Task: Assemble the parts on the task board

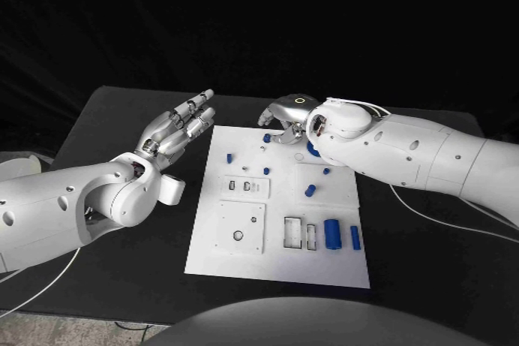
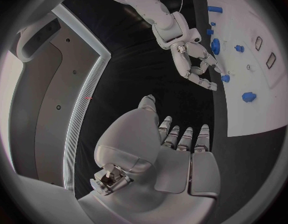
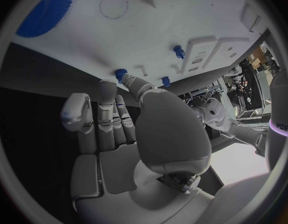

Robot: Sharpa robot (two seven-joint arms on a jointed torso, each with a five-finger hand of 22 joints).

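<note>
Task board (image 1: pixel 276 263), a white plate, lies flat in the middle of the black desk (image 1: pixel 119 113), its long side running away from the robot. Small blue parts (image 1: pixel 333 234) are scattered over it: two cylinders lie side by side near its right edge, beside pale rectangular slots, and smaller blue pieces sit further up towards the far end. A toothed blue gear (image 3: pixel 47 11) rests on the board near the right hand.

Right hand (image 1: pixel 286 121) hangs over the far end of the board with its fingers curled downward; one fingertip is touching or just beside a small blue piece (image 3: pixel 121 75) at the board's edge, and I cannot tell whether it has hold of it.

Left hand (image 1: pixel 178 128) hovers above the desk just off the board's left edge, fingers stretched out straight and together, palm bare, holding nothing.
</note>
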